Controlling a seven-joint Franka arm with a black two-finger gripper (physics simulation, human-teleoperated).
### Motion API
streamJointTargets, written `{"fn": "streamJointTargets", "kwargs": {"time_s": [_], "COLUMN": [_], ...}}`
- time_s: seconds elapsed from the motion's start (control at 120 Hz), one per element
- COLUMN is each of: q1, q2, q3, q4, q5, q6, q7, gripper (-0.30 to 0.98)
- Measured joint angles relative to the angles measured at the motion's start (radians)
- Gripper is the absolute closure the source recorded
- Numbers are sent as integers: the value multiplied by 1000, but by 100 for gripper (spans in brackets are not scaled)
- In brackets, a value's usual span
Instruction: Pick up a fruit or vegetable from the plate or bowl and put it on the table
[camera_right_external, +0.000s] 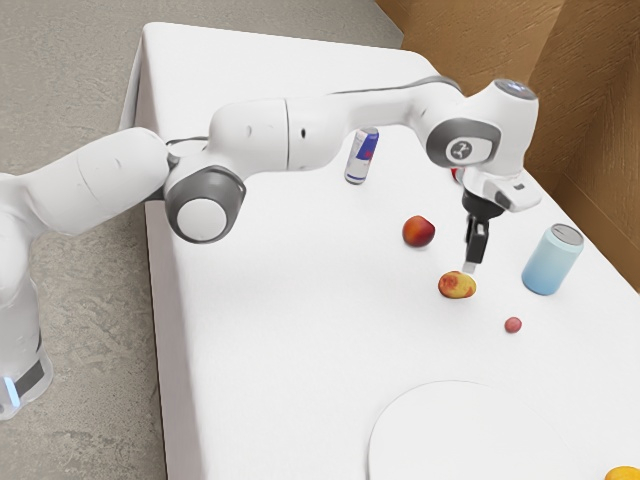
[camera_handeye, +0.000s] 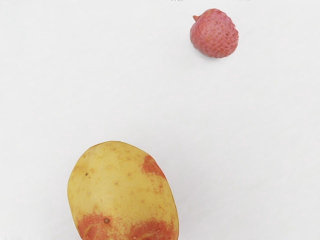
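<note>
My gripper (camera_right_external: 470, 267) points down just above the yellow-and-red potato (camera_right_external: 457, 285), which lies on the white table (camera_right_external: 290, 350). From this side I cannot make out whether it is open or shut. Below the hand, the same potato (camera_handeye: 122, 192) looms large in the wrist view, with the pink lychee (camera_handeye: 215, 33) a short way off on the tabletop. That lychee (camera_right_external: 513, 325) lies between the potato and the exterior view's lower right. The white plate (camera_right_external: 450, 430) sits at the lower edge, its visible part bare.
A red fruit (camera_right_external: 418, 231) rests near the potato. A light blue can (camera_right_external: 552, 260) stands to the exterior view's right of the gripper, and a blue-and-silver can (camera_right_external: 362, 156) stands farther back. Something yellow-orange (camera_right_external: 625, 473) shows at the lower right corner.
</note>
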Motion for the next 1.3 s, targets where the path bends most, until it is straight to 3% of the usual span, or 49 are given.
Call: {"fn": "streamJointTargets", "kwargs": {"time_s": [0.867, 1.1, 1.3], "q1": [30, 49, 37], "q2": [65, 141, 197], "q3": [-29, -30, -35], "q4": [20, 181, 208], "q5": [-12, -14, -33], "q6": [15, 20, 70], "q7": [-207, -220, -226], "gripper": [0, 0, 0]}}
